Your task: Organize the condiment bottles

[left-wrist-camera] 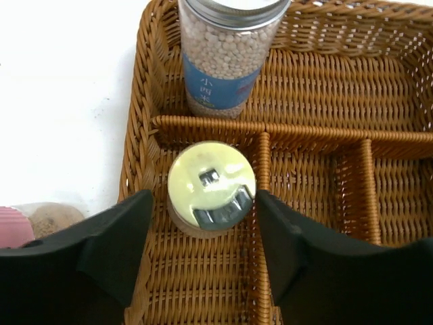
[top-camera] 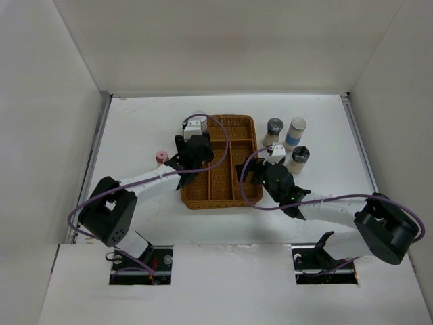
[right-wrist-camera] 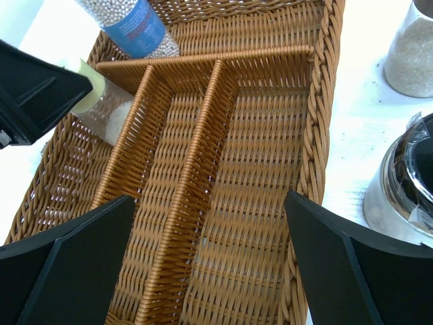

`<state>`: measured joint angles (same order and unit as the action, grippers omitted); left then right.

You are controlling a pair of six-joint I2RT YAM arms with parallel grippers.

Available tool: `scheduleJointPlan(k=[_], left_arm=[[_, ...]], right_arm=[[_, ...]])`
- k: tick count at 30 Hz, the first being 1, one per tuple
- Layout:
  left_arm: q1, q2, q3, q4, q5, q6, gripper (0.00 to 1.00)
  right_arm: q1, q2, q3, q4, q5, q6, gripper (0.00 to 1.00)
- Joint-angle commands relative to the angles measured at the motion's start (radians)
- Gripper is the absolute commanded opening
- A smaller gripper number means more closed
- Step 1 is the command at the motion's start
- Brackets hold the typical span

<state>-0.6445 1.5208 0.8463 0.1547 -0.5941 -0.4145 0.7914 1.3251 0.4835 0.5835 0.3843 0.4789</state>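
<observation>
1. The left gripper (left-wrist-camera: 204, 193) hangs over the left side of the wicker tray (top-camera: 252, 196), jaws spread and released.
2. The yellow-capped jar (left-wrist-camera: 211, 186) stands upright between its fingers (left-wrist-camera: 111, 254). The right-hand finger is at the cap's edge, though contact cannot be judged. The left-hand finger stands clear of the jar.
3. That jar sits in the leftmost of the tray's three long compartments, at the far end, against the cross divider (left-wrist-camera: 318, 132).
4. Beyond the divider, in the wide far compartment, the grey-capped jar (left-wrist-camera: 226, 54) with a blue label stands upright at the left corner.
5. The pink-capped jar (top-camera: 161, 156) stands on the table (top-camera: 135, 128), just outside the tray's left wall.
6. The right gripper (right-wrist-camera: 208, 196) hovers above the near right part of the tray. Its jaws are wide apart, with only bare wicker between them.
7. Three more jars stand on the table to the right of the tray. The dark-capped jar (top-camera: 275, 126) and the pale-capped jar (top-camera: 295, 128), which has a blue label, are side by side at the far end. The black-capped jar (top-camera: 300, 156) is nearer, close to the right gripper.
</observation>
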Motion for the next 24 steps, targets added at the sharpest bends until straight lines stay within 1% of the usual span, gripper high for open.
scheduleJointPlan(k=[1,4,6,8,10,15,19,21,24], left_arm=[[-0.008,-0.042,-0.015,0.06,-0.029,0.002,0.68],[-0.008,-0.092,-0.032,0.08,-0.023,0.016,0.79],[-0.008,-0.137,-0.032,0.072,-0.013,0.026,0.82],[-0.011,-0.189,-0.035,0.065,-0.009,0.034,0.8],[-0.014,-0.25,-0.046,0.034,-0.019,0.031,0.75],[0.032,-0.381,-0.079,-0.131,-0.073,-0.038,0.62],[0.12,-0.448,-0.145,-0.194,-0.075,-0.089,0.61],[0.154,-0.453,-0.167,-0.201,-0.072,-0.092,0.62],[0.187,-0.426,-0.188,-0.185,-0.059,-0.095,0.65]], right_arm=[[-0.005,-0.004,0.035,0.036,-0.007,0.003,1.0],[-0.005,-0.012,0.033,0.035,-0.005,0.0,1.0],[-0.005,-0.015,0.029,0.038,-0.005,0.003,1.0],[-0.007,-0.014,0.03,0.033,-0.007,0.007,1.0],[-0.005,-0.015,0.032,0.032,-0.002,0.0,1.0],[-0.011,-0.018,0.029,0.032,-0.005,0.01,1.0],[-0.01,-0.018,0.026,0.039,-0.007,0.01,1.0],[-0.01,-0.007,0.033,0.032,-0.009,0.015,1.0],[-0.01,-0.009,0.035,0.038,-0.007,0.003,1.0]])
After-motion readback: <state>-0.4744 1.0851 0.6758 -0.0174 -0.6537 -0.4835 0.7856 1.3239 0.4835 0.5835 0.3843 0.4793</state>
